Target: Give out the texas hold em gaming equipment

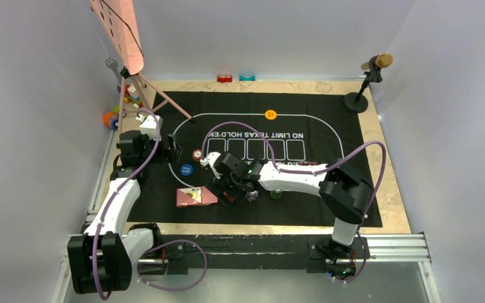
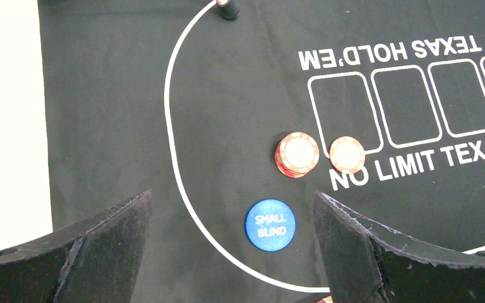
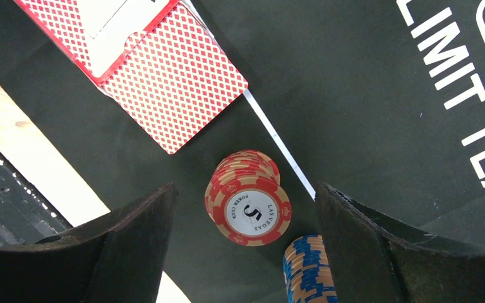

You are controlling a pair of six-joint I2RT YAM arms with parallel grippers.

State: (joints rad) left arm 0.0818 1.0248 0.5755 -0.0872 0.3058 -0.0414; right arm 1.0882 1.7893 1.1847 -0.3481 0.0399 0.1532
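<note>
My left gripper [image 1: 174,151] [image 2: 233,199] is open and empty above the mat, with the blue "SMALL BLIND" button [image 2: 270,225] [image 1: 186,169] lying between its fingers. Beyond it are a short red chip stack [image 2: 297,154] [image 1: 197,154] and a single red chip [image 2: 347,154]. My right gripper [image 1: 228,188] [image 3: 246,189] is open, hovering over a red chip stack [image 3: 248,205] marked 5. A blue chip stack [image 3: 309,271] stands beside its right finger. The red-backed cards [image 3: 164,76] [image 1: 196,196] lie to the left. An orange button [image 1: 270,114] lies at the far side.
The black mat [image 1: 328,126] covers most of the table. A pink easel [image 1: 126,38] stands at the back left, one foot [image 2: 228,9] on the mat. Toy blocks [image 1: 110,117] lie at the left and back edge [image 1: 225,78]. A microphone stand [image 1: 357,100] is back right.
</note>
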